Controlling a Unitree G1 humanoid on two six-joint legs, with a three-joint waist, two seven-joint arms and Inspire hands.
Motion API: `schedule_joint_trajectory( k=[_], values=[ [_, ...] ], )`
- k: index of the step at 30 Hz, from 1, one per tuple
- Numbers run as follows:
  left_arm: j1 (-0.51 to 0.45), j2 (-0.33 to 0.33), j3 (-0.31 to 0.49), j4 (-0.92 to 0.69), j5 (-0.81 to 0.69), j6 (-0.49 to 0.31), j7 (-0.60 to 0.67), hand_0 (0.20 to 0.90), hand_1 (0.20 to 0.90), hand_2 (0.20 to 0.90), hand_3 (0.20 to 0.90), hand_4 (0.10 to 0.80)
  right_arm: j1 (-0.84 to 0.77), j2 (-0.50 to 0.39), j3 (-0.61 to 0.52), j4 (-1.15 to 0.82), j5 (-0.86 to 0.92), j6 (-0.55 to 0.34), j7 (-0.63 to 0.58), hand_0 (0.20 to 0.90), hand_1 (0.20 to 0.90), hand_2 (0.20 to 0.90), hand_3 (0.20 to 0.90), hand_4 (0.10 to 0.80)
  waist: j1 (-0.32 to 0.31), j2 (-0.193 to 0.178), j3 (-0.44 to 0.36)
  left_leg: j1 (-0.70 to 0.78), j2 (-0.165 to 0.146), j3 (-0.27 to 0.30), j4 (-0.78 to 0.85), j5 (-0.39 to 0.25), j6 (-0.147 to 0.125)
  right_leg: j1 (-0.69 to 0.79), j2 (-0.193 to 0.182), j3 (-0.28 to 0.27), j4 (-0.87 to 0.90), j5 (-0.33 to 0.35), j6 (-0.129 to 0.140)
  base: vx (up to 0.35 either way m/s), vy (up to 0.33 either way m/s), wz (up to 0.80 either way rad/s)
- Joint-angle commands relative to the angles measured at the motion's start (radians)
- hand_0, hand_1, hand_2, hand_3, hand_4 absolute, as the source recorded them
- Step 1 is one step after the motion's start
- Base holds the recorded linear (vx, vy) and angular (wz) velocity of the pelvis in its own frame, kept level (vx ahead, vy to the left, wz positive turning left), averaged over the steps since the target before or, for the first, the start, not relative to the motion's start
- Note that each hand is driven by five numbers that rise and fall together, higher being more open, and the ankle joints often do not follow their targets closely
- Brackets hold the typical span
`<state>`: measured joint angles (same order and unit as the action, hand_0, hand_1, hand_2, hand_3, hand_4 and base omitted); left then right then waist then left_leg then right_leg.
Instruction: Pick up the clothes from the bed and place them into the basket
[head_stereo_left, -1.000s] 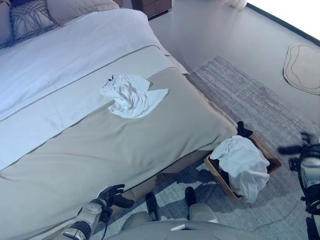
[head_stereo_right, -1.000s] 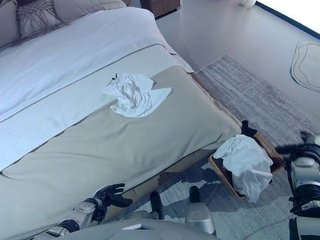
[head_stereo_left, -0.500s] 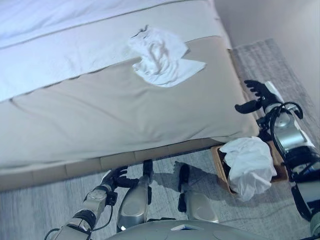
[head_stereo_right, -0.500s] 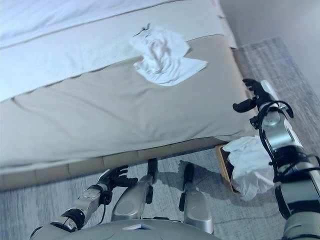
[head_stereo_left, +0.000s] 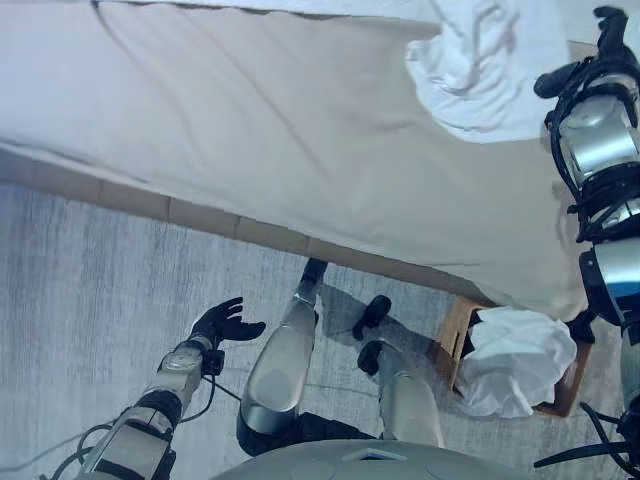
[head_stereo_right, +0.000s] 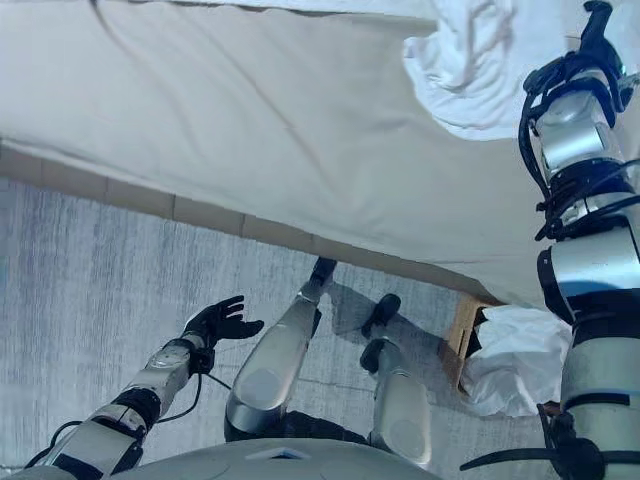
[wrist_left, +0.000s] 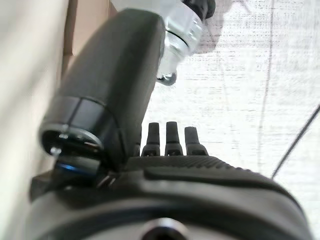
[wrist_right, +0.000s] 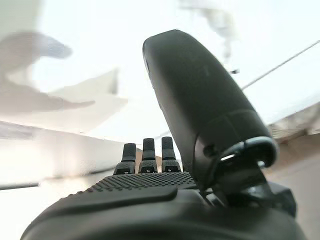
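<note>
So your right hand (head_stereo_left: 600, 45) has swung up from beside the basket (head_stereo_left: 455, 330) and now hangs over the bed (head_stereo_left: 250, 130), just beside the crumpled white garment (head_stereo_left: 480, 65), fingers straight and holding nothing, so the grab isn't made yet. One white piece (head_stereo_left: 515, 360) already sits in the basket. The camera has tipped down a lot since a second ago, and your left hand (head_stereo_left: 222, 322) idles open over the rug (head_stereo_left: 90, 290).

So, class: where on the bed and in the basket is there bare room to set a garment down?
The beige bedspread lies bare left of the white garment. The right hand crowds that garment. The basket is nearly filled by white clothing.
</note>
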<state>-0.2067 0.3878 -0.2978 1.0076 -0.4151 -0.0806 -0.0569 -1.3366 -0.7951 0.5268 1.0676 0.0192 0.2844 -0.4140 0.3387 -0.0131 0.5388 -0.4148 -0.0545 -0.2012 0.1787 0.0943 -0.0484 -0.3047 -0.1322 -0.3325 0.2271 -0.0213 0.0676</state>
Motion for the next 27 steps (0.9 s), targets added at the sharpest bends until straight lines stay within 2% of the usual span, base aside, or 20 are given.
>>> schedule_joint_trajectory(
  k=[1, 10, 14, 17, 18, 19, 23, 27],
  values=[
    [0.142, 0.065, 0.01, -0.035, -0.047, -0.049, -0.048, 0.9, 0.9, 0.9, 0.9, 0.8, -0.173, -0.072, 0.1, -0.012, -0.032, 0.037, -0.069, 0.9, 0.9, 0.9, 0.9, 0.8, 0.023, -0.009, -0.019, -0.166, -0.083, 0.025, 0.198, -0.153, 0.095, -0.151, -0.028, 0.005, 0.096, 0.021, 0.003, -0.054, 0.272, 0.14],
    [0.179, 0.072, 0.012, -0.053, -0.127, -0.123, -0.124, 0.9, 0.9, 0.9, 0.9, 0.8, -0.306, -0.095, 0.218, 0.089, -0.039, 0.095, 0.001, 0.9, 0.9, 0.9, 0.9, 0.8, 0.06, 0.038, -0.019, -0.368, -0.084, 0.03, 0.306, -0.151, 0.105, -0.347, -0.096, -0.041, 0.274, -0.026, -0.008, -0.039, 0.132, 0.06],
    [0.202, 0.078, 0.028, -0.089, -0.179, -0.164, -0.147, 0.9, 0.9, 0.9, 0.9, 0.8, -0.36, -0.103, 0.276, 0.101, -0.045, 0.14, 0.046, 0.9, 0.9, 0.9, 0.9, 0.8, 0.072, 0.058, -0.019, -0.534, -0.105, 0.043, 0.467, -0.193, 0.121, -0.496, -0.123, -0.037, 0.434, -0.072, -0.016, -0.087, 0.089, 0.08],
    [0.212, 0.083, 0.045, -0.12, -0.189, -0.158, -0.146, 0.9, 0.9, 0.9, 0.9, 0.8, -0.384, -0.112, 0.312, 0.1, -0.032, 0.185, 0.128, 0.9, 0.9, 0.9, 0.9, 0.8, 0.074, 0.058, -0.019, -0.638, -0.118, 0.043, 0.581, -0.231, 0.123, -0.589, -0.132, -0.024, 0.524, -0.095, -0.022, -0.084, 0.025, 0.12],
    [0.215, 0.088, 0.049, -0.127, -0.18, -0.158, -0.143, 0.9, 0.9, 0.9, 0.9, 0.8, -0.389, -0.117, 0.321, 0.105, -0.021, 0.199, 0.166, 0.662, 0.662, 0.662, 0.623, 0.523, 0.074, 0.055, -0.019, -0.66, -0.12, 0.041, 0.599, -0.236, 0.123, -0.61, -0.131, -0.021, 0.538, -0.096, -0.024, -0.044, -0.042, 0.12],
    [0.216, 0.094, 0.049, -0.13, -0.181, -0.158, -0.138, 0.9, 0.9, 0.9, 0.9, 0.8, -0.391, -0.122, 0.331, 0.109, -0.014, 0.199, 0.199, 0.3, 0.3, 0.3, 0.2, 0.1, 0.073, 0.05, -0.019, -0.678, -0.12, 0.039, 0.613, -0.237, 0.121, -0.624, -0.129, -0.017, 0.547, -0.095, -0.026, -0.06, -0.061, 0.15],
    [0.225, 0.11, 0.054, -0.134, -0.182, -0.164, -0.141, 0.9, 0.9, 0.9, 0.9, 0.8, -0.401, -0.14, 0.357, 0.112, 0.024, 0.167, 0.249, 0.3, 0.3, 0.3, 0.2, 0.1, 0.064, 0.034, -0.019, -0.697, -0.116, 0.027, 0.613, -0.224, 0.115, -0.639, -0.103, 0.004, 0.547, -0.088, -0.032, -0.052, -0.069, 0.06],
    [0.212, 0.108, 0.034, -0.116, -0.197, -0.173, -0.132, 0.9, 0.9, 0.9, 0.9, 0.8, -0.41, -0.112, 0.346, 0.131, 0.018, 0.115, 0.239, 0.3, 0.3, 0.3, 0.2, 0.1, 0.054, 0.037, -0.019, -0.668, -0.098, 0.03, 0.571, -0.199, 0.109, -0.611, -0.085, 0.015, 0.514, -0.075, -0.029, -0.053, -0.048, -0.12]
  ],
)
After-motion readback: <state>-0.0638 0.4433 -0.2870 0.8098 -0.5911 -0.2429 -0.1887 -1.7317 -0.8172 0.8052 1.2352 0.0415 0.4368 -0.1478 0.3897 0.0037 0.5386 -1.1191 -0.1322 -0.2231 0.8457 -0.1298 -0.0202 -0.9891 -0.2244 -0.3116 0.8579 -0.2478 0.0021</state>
